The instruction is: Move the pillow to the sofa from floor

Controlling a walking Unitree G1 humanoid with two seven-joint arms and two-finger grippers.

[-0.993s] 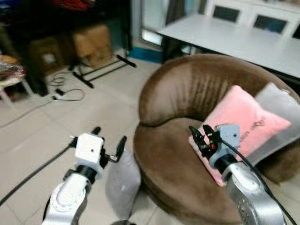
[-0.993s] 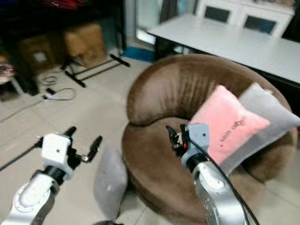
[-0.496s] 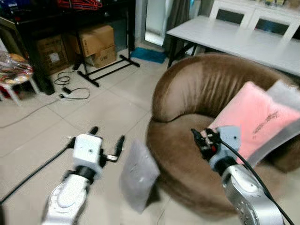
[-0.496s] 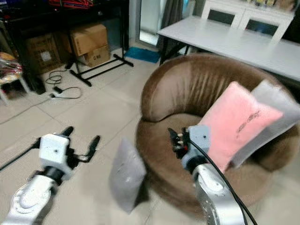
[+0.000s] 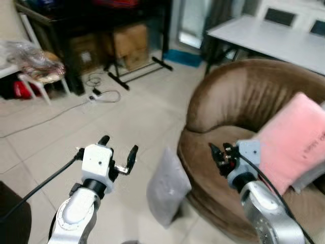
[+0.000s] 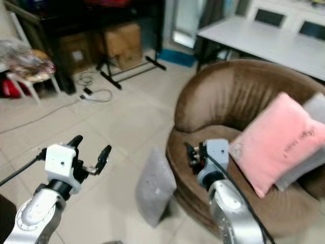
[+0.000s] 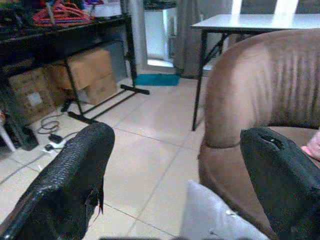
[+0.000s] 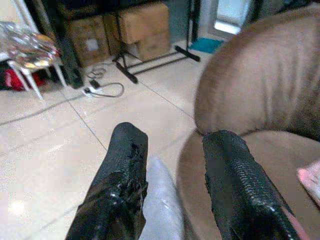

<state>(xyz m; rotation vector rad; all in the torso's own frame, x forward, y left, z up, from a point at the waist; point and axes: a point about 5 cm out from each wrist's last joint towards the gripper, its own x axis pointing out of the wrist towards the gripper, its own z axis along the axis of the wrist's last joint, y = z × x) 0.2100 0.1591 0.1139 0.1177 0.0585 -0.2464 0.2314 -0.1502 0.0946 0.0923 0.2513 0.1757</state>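
Grey pillow (image 6: 155, 189) on floor against brown sofa (image 6: 223, 101), pink cushion (image 6: 277, 140) on seat

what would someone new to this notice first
A big round brown sofa on the right, with a bright pink pillow propped on its seat. Then a grey pillow standing on the tiled floor against the sofa's front. The left gripper and right gripper are raised on either side of it, both open and holding nothing.

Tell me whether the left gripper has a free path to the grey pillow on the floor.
Probably yes. The left gripper is open, with bare tile between it and the grey pillow, which stands propped against the brown sofa. It would need to come down and toward the sofa.
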